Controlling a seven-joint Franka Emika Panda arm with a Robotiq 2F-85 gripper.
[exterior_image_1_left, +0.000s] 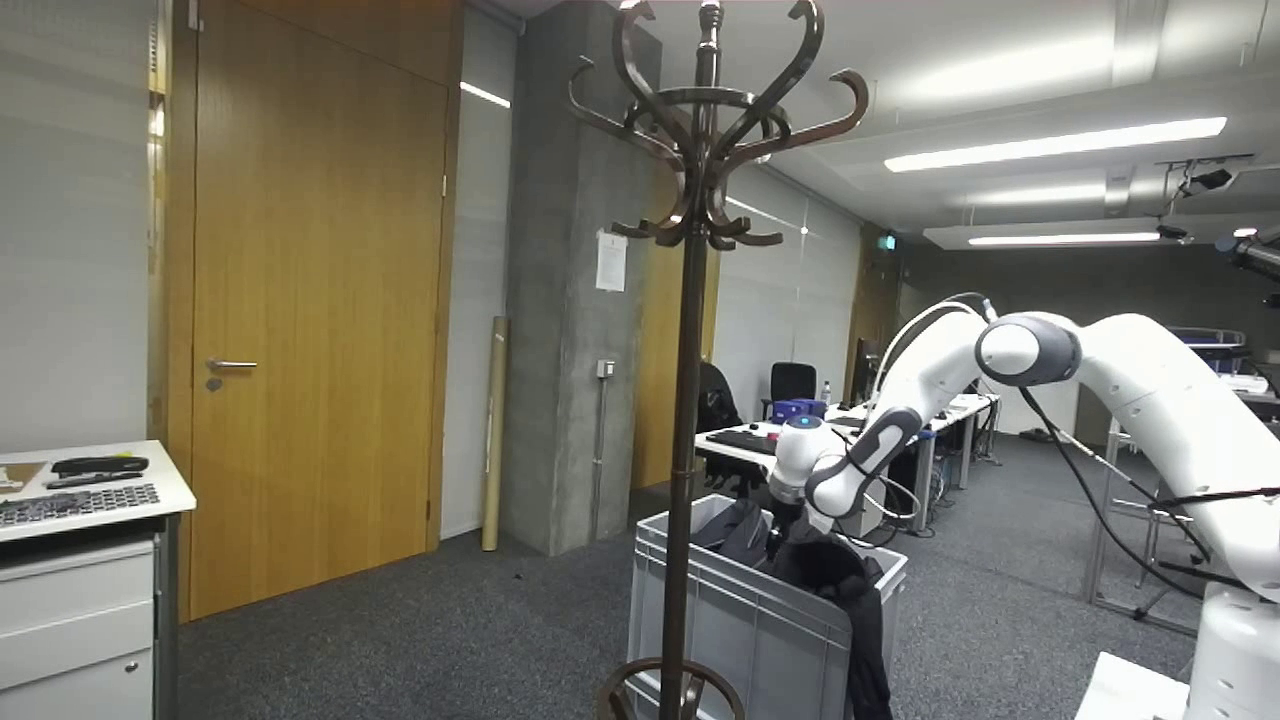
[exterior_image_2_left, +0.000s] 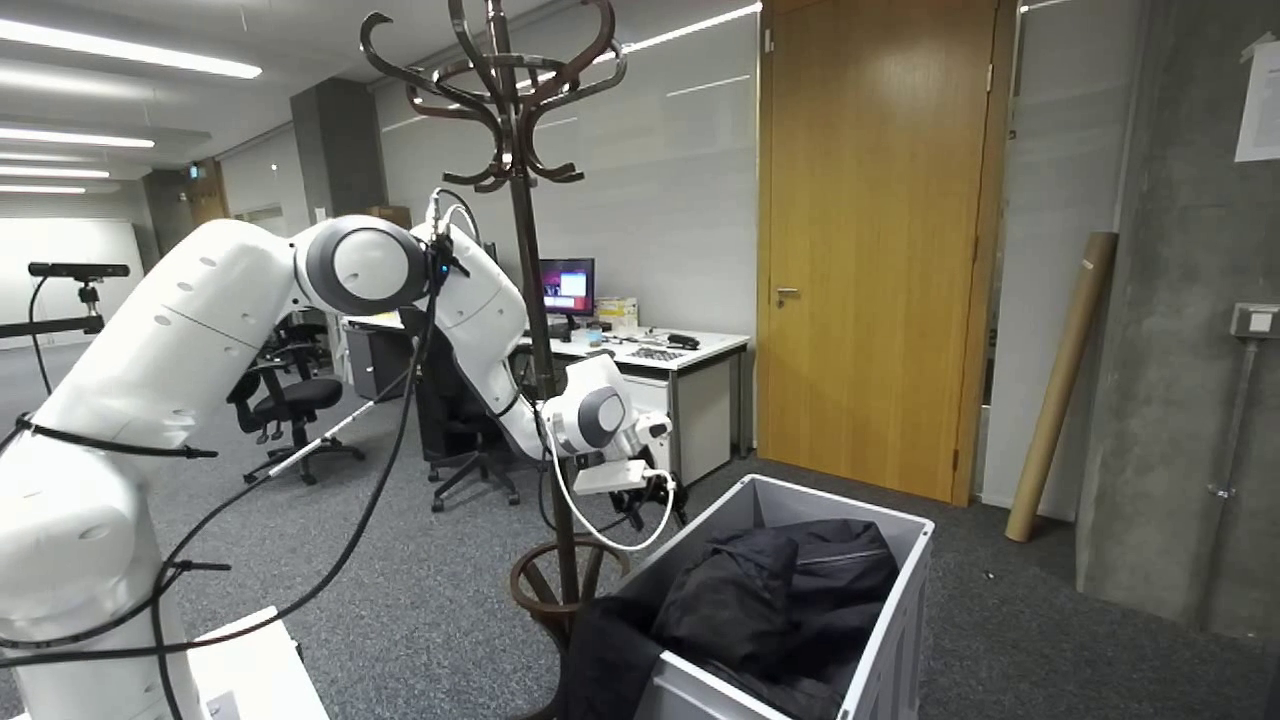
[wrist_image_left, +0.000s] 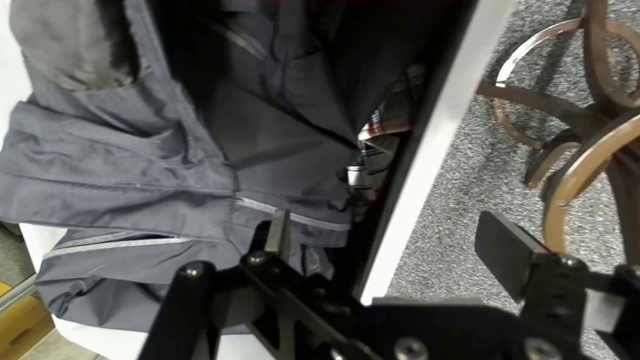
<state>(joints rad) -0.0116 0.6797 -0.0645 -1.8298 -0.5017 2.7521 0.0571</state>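
My gripper (wrist_image_left: 392, 245) is open, its two pads far apart with nothing held between them. In the wrist view the pale rim of the grey crate (wrist_image_left: 420, 170) runs through the gap. Dark grey clothing (wrist_image_left: 190, 200) with light piping lies on the left pad's side, and a plaid cloth (wrist_image_left: 380, 150) shows deeper in the crate. In an exterior view the gripper (exterior_image_2_left: 655, 500) hangs at the crate's edge, close to the coat stand (exterior_image_2_left: 530, 260). Black garments (exterior_image_2_left: 780, 600) fill the crate, one draped over its rim. Whether the fingers touch any cloth is unclear.
The coat stand's curved base (wrist_image_left: 565, 125) stands on the carpet beside the crate. Cables (exterior_image_2_left: 400, 440) hang from the arm. A desk (exterior_image_2_left: 700, 350), an office chair (exterior_image_2_left: 295, 400), a wooden door (exterior_image_1_left: 320, 300) and a concrete pillar (exterior_image_1_left: 570, 300) are farther off.
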